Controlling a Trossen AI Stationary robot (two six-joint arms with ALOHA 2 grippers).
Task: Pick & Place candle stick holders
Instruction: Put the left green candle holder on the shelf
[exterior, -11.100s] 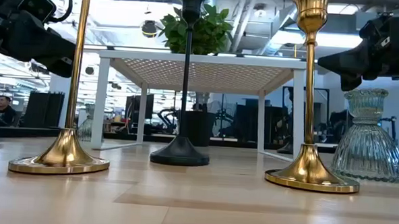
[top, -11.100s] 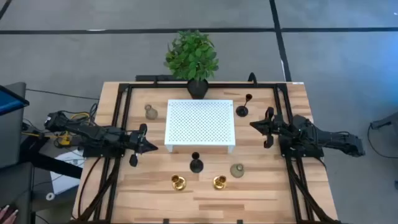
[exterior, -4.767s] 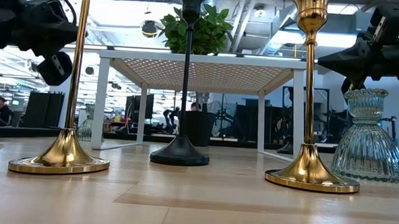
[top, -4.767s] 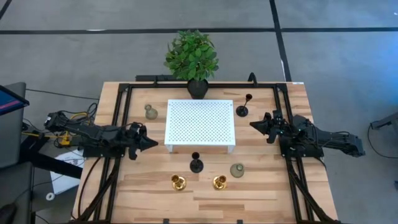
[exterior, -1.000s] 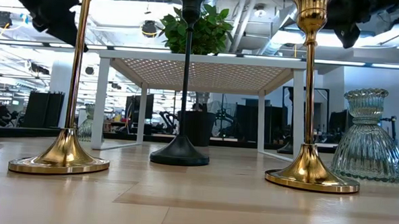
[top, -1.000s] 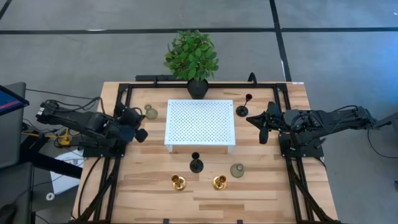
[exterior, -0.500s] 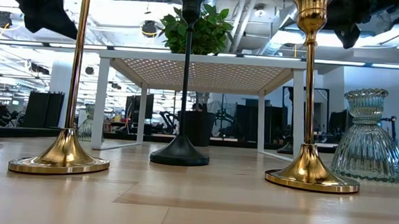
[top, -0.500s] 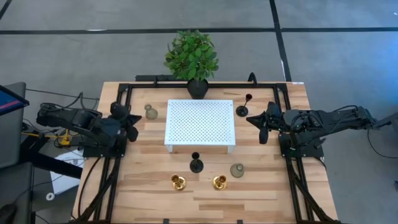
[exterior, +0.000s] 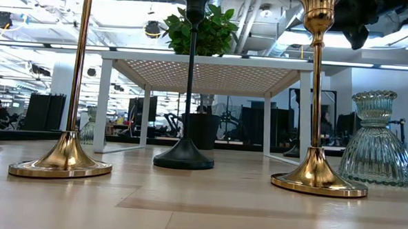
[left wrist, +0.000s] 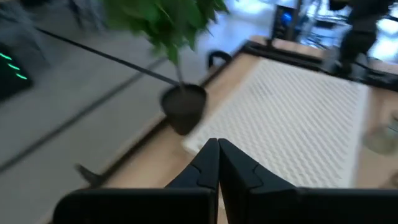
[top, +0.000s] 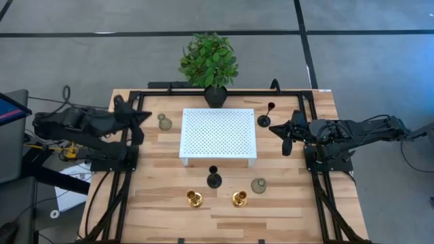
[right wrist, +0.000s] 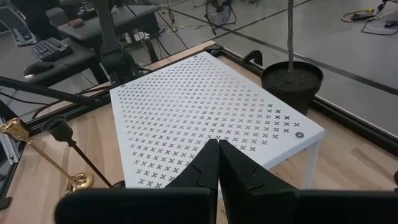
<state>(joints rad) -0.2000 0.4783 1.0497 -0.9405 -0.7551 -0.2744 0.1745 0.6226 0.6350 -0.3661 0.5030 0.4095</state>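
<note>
Six candle stick holders stand on their bases on the wooden table. One grey-green holder is left of the white platform, and a black one is right of it. Near the front stand a black holder, two gold ones and a grey-green one. My left gripper is shut and empty, raised above the table's left side, close to the left grey-green holder. My right gripper is shut and empty, hovering just off the platform's right edge, near the far black holder.
A potted plant stands at the far edge behind the platform. A black frame runs along the table's left, right and far sides. Bare wood lies at the near edge, in front of the gold holders.
My left gripper has risen and swung toward the table's far edge, from beside the platform's left near corner up to the left grey-green holder, and its fingers now point more toward the plant. It stays shut. In the low view it has climbed out of the top.
</note>
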